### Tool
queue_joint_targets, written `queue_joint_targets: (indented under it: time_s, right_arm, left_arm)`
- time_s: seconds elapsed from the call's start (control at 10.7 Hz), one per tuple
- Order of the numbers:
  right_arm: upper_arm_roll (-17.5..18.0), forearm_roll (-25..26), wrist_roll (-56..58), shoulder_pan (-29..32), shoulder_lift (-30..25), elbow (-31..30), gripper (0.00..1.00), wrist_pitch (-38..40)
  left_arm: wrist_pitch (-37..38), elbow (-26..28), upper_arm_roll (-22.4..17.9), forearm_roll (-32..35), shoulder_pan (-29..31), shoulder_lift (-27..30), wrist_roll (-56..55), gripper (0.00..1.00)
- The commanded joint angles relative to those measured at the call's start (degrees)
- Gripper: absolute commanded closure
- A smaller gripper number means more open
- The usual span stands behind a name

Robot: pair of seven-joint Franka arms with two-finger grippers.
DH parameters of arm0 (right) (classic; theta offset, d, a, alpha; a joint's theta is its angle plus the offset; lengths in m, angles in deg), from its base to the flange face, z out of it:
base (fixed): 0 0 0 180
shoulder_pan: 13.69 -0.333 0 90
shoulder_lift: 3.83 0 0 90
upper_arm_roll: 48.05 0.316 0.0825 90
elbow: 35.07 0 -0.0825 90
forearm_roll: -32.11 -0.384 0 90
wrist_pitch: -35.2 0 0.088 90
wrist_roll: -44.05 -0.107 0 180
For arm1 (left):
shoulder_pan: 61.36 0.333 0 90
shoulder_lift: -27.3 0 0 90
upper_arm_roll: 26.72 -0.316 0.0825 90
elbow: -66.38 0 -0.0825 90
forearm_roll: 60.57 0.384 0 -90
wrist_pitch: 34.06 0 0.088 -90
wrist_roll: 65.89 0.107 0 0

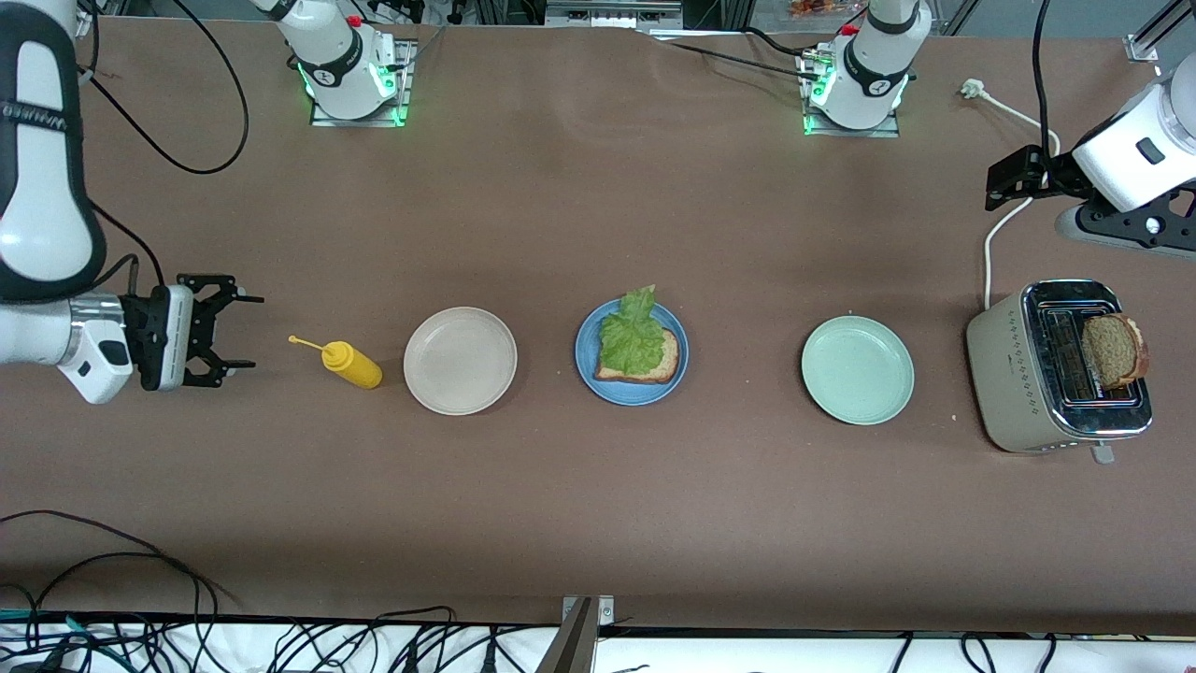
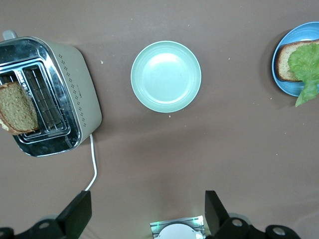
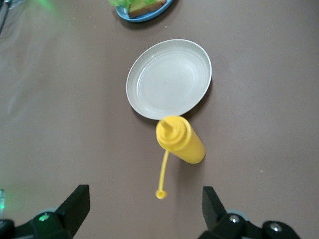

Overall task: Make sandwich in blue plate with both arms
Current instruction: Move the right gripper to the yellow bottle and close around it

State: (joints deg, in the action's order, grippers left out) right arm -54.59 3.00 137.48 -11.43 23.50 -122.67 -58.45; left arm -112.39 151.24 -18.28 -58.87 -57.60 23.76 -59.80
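Note:
The blue plate (image 1: pixel 587 363) sits mid-table and carries one brown bread slice (image 1: pixel 649 369) with a green lettuce leaf (image 1: pixel 633 335) on top. A second bread slice (image 1: pixel 1114 350) stands in a slot of the beige toaster (image 1: pixel 1014 374) at the left arm's end. My left gripper (image 1: pixel 994 187) hangs open and empty over the table by the toaster's cord; its wrist view shows the toaster (image 2: pixel 79 94), that slice (image 2: pixel 17 107) and the blue plate (image 2: pixel 304 35). My right gripper (image 1: pixel 245 332) is open and empty beside the mustard bottle (image 1: pixel 350 363).
A cream plate (image 1: pixel 460 360) lies between the yellow bottle and the blue plate. A mint-green plate (image 1: pixel 857 369) lies between the blue plate and the toaster. The toaster's white cord (image 1: pixel 990 243) runs toward the robot bases. Cables hang at the table's front edge.

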Motion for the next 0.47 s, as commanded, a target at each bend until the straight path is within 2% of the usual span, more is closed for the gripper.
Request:
queue_joint_targets:
  time_s: [0.0, 0.28, 0.37]
  right_arm:
    - [-0.31, -11.20, 22.25, 6.32, 6.75, 0.94, 0.00, 1.62]
    - [-0.31, -19.73, 40.81, 9.33, 14.13, 1.82, 0.00, 3.57]
    - [-0.40, -21.58, 43.83, 9.77, 15.90, 2.26, 0.00, 3.48]
  left_arm:
    - [0.99, -1.10, 0.17, 0.49, 0.02, -0.50, -0.20, 0.00]
    - [0.99, -1.10, 0.17, 0.49, 0.11, -0.41, -0.20, 0.00]
    - [1.08, -1.02, 0.17, 0.49, 0.11, -0.41, -0.20, 0.00]
